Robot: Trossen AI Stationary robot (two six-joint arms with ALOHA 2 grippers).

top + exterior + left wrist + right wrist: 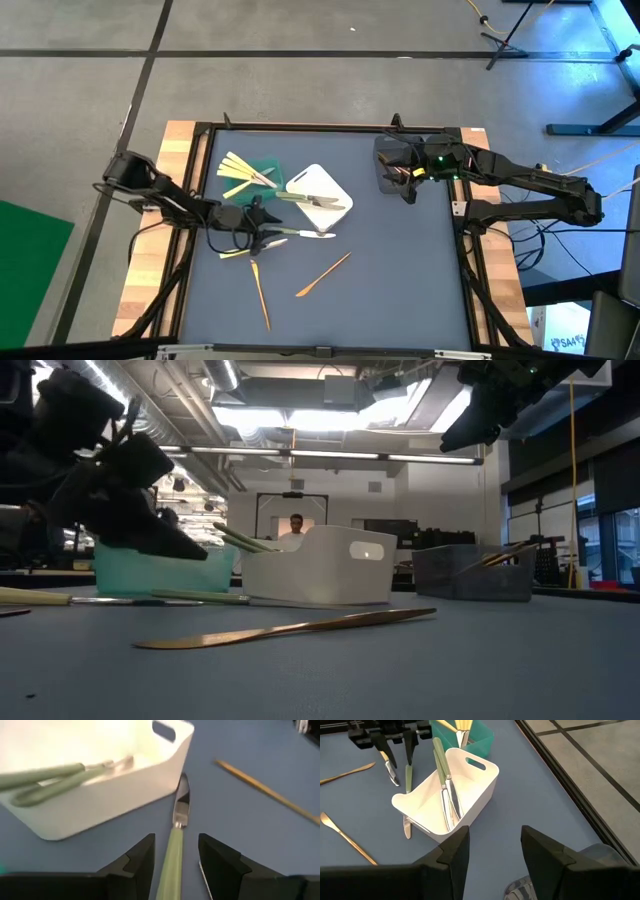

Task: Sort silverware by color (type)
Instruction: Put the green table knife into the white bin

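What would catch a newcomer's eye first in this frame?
The white bin at mid-table, holding green-handled utensils, with a green bin of pale yellow ones beside it. The left pincer stands open around a green-handled knife lying beside the white bin. Two orange-brown utensils lie loose on the mat nearer the front edge.

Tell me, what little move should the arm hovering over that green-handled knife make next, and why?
Probably lower and close. The left end effector is open with its fingers either side of the green-handled knife, which lies on the table beside the white bin. That bin already holds green-handled pieces, so the knife likely belongs there.
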